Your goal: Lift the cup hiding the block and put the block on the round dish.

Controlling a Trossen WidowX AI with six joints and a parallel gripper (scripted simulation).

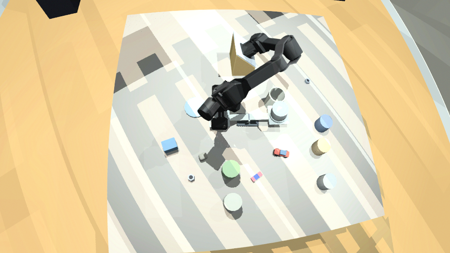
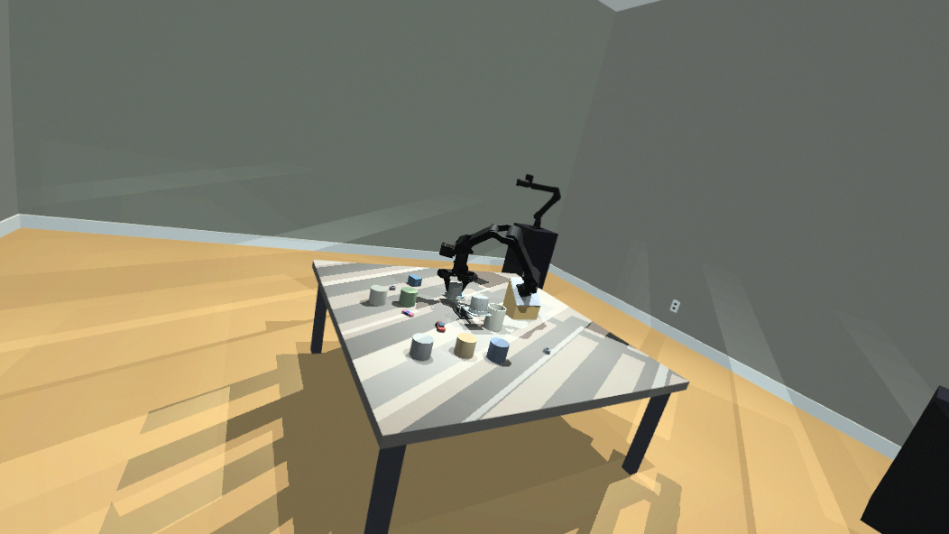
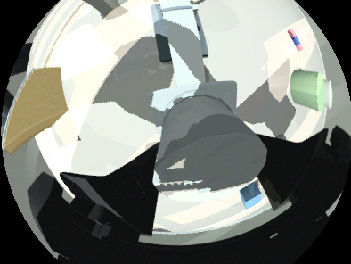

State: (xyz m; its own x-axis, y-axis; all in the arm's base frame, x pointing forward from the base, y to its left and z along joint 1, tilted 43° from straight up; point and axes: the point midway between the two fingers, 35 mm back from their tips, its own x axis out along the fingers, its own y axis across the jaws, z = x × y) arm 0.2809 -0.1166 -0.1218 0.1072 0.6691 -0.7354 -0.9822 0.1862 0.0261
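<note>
Wrist view puts a grey cup (image 3: 204,135) at the centre of the frame, and we have our claw (image 3: 208,185) clenched on its sides, the dark fingers at lower left and lower right. We grip low on the wall, we judge, so the cup comes up straight and leaves the block behind. From the top view, this cup sits hidden under the wrist on the left end of the balance (image 1: 247,121), mid-frame; the other cup (image 1: 279,110) stands on the right end, well apart from us, which suits the one-cup rule. No block shows under the cup. The pale blue dish (image 1: 190,108) lies just beside the claw on the table (image 1: 151,195), a short carry.
</note>
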